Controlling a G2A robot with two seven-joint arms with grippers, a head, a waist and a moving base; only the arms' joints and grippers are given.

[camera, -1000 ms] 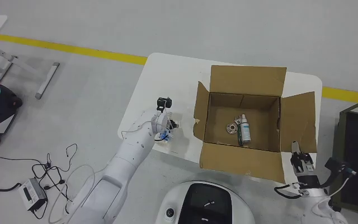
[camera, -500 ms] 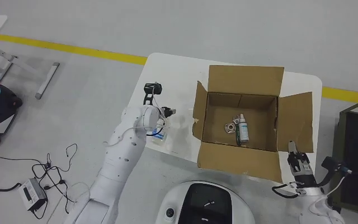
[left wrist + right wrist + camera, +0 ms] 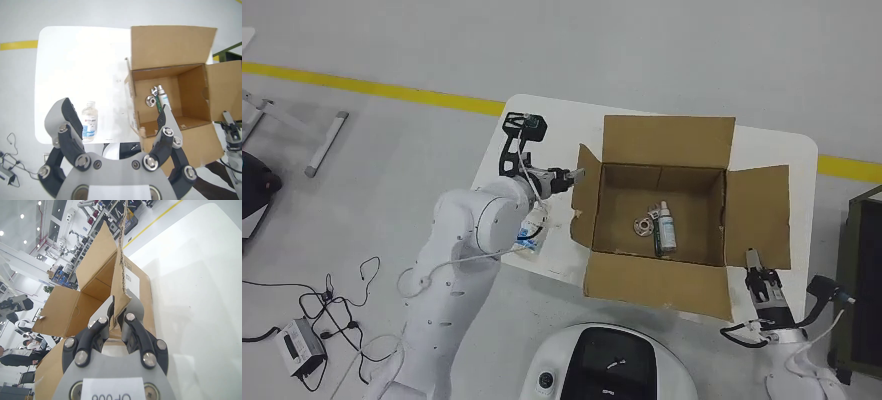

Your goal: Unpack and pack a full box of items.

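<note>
An open cardboard box (image 3: 660, 272) stands on the white table (image 3: 542, 120). On its floor lie a small spray bottle (image 3: 667, 228), a round metal fitting (image 3: 641, 226) and a wrench (image 3: 155, 93). A clear plastic bottle (image 3: 530, 238) with a blue label lies on the table left of the box, also seen as the bottle (image 3: 89, 121). My left gripper (image 3: 567, 180) hangs open above the table beside the box's left flap, holding nothing; its fingers (image 3: 71, 117) are spread wide. My right gripper (image 3: 118, 311) is shut on the near corner of the box's right flap (image 3: 757, 215).
The box's far flap (image 3: 667, 140) stands up and the left flap (image 3: 585, 195) leans outward toward my left arm. Bare table lies left of and behind the box. Cables (image 3: 332, 320) lie on the floor to the left. A dark green frame (image 3: 862, 270) stands right of the table.
My left arm has lifted away from the clear bottle, which stays on the table, and swung toward the box. The box has shifted slightly left with my right gripper.
</note>
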